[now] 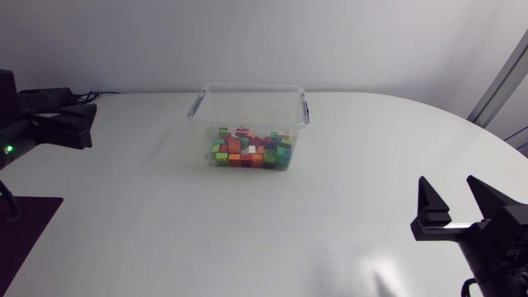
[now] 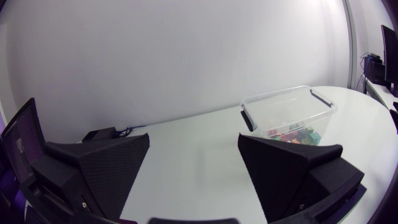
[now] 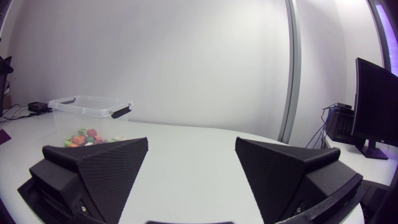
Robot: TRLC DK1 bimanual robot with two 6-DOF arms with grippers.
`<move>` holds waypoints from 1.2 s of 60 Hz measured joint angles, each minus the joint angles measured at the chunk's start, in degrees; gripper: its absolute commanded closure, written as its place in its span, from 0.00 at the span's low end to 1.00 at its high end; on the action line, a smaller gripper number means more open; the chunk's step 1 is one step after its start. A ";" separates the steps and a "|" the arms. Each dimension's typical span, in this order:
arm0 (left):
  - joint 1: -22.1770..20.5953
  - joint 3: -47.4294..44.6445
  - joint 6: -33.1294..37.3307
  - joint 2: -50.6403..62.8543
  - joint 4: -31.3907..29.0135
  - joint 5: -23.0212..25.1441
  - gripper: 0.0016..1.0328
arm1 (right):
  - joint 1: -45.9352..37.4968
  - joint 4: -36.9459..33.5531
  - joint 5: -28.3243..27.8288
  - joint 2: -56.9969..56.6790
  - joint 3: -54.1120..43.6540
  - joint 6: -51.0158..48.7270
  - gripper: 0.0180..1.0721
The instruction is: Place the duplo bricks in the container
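Note:
A clear plastic container [image 1: 249, 106] stands on the white table, back of the middle, with several coloured duplo bricks [image 1: 250, 150] heaped inside it. In the left wrist view the container [image 2: 287, 112] is ahead of my left gripper [image 2: 193, 158], which is open and empty at the table's left edge [image 1: 70, 124]. At the front right corner my right gripper [image 1: 454, 200] is open with nothing between its fingers; its wrist view shows the container [image 3: 87, 109] far ahead beyond its fingers [image 3: 96, 168]. No loose brick lies on the table.
The white table [image 1: 165, 223] has a rounded right edge. A black mat [image 1: 25, 227] lies at the front left corner. A dark small box with cables [image 2: 102, 134] sits at the table's back left.

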 measured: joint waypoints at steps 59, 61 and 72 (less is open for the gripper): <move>-0.22 -33.99 -11.08 -38.99 4.07 1.14 0.04 | -8.79 -1.99 -11.87 0.02 0.00 2.45 0.04; -0.22 -35.08 -11.34 -40.13 4.26 1.27 0.04 | -9.20 -2.19 -12.35 0.02 0.00 2.47 0.04; -0.26 -36.28 -12.17 -41.62 4.37 1.29 0.04 | -9.75 -2.36 -12.90 0.02 0.00 2.67 0.04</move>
